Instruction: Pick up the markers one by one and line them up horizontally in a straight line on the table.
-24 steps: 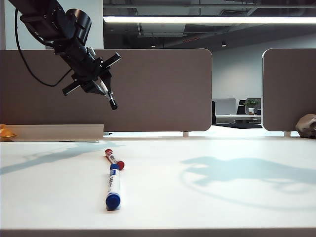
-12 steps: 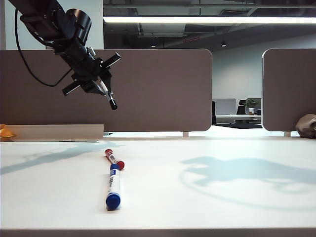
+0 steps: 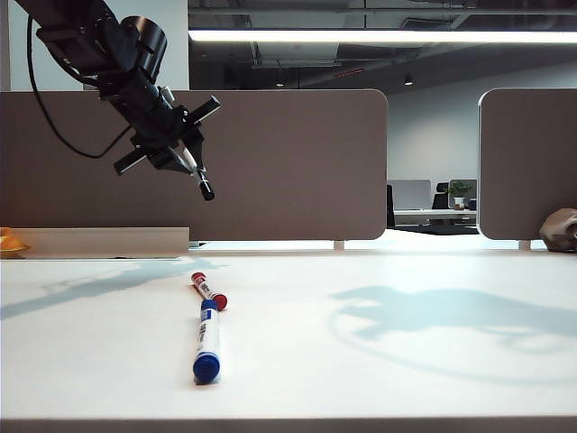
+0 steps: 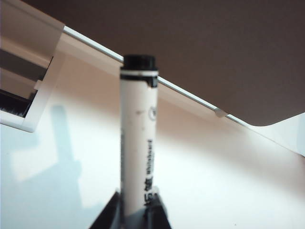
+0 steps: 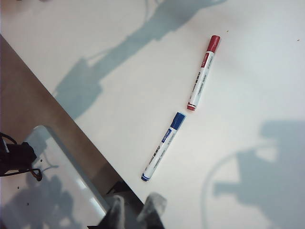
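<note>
Now lower black marker (image 3: 200,178), clamped in left gripper (image 3: 185,159) high over table's (image 3: 379,361) far-left area, in line beyond blue marker (image 3: 206,341) and red marker (image 3: 208,290). Right gripper (image 5: 136,210), fingers nearly together, empty, overhead.

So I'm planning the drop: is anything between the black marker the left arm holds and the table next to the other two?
Nothing visible. The left gripper holds the black marker high above the table; the red marker and blue marker lie below it.
</note>
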You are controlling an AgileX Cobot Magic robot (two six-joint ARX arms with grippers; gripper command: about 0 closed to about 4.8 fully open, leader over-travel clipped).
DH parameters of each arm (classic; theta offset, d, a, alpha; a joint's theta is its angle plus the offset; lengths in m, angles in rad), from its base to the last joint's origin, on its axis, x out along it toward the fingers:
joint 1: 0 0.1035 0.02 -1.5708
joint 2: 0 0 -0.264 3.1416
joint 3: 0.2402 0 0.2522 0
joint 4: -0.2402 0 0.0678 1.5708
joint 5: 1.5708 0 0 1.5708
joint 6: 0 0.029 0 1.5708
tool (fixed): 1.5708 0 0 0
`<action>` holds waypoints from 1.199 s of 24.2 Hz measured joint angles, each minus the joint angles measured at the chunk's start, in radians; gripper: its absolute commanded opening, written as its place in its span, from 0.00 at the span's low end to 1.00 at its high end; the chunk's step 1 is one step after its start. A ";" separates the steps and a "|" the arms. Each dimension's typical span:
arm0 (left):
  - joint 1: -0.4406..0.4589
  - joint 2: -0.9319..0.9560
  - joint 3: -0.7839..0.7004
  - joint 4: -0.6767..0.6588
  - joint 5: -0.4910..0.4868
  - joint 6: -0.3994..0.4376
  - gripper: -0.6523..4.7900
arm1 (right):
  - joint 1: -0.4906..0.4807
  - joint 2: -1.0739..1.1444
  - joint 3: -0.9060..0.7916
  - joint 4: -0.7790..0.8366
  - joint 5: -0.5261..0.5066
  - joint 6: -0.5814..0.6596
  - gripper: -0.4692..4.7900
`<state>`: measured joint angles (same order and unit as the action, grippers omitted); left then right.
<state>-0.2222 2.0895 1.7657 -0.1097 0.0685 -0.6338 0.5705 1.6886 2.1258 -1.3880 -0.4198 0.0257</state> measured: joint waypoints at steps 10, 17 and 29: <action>0.000 0.041 0.000 -0.107 0.079 -0.008 0.16 | 0.000 0.000 0.000 0.001 0.000 0.000 0.21; 0.003 0.045 0.000 -0.153 0.088 -0.011 0.16 | 0.000 0.000 0.000 0.002 0.000 0.000 0.21; 0.011 0.045 0.000 -0.264 0.089 -0.011 0.16 | 0.000 0.000 0.000 0.003 0.000 0.000 0.21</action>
<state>-0.2108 2.1345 1.7660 -0.3740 0.1570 -0.6453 0.5701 1.6886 2.1258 -1.3853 -0.4198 0.0257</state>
